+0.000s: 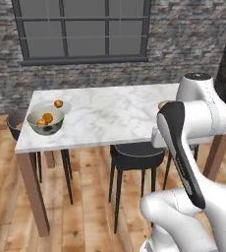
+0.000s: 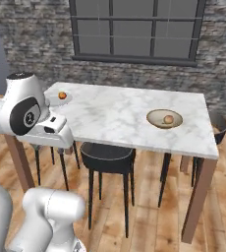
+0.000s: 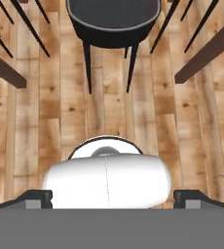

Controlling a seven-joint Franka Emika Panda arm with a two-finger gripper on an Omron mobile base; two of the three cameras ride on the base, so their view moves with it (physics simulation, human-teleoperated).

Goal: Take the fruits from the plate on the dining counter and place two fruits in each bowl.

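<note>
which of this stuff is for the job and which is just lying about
Job: plate, fruit on it, bowl by the plate holding two fruits, other bowl holding one fruit, dining counter.
Lying about: black stool, window.

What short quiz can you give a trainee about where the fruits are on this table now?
1. How many fruits lie on the plate?
2. True or false: in the right base view, the bowl near the right end of the table holds two fruits.
3. What stands under the long front edge of the table? A) a black stool B) a bin C) a box

Key: 1. One. 2. False, that bowl holds one fruit. 3. A.
</note>
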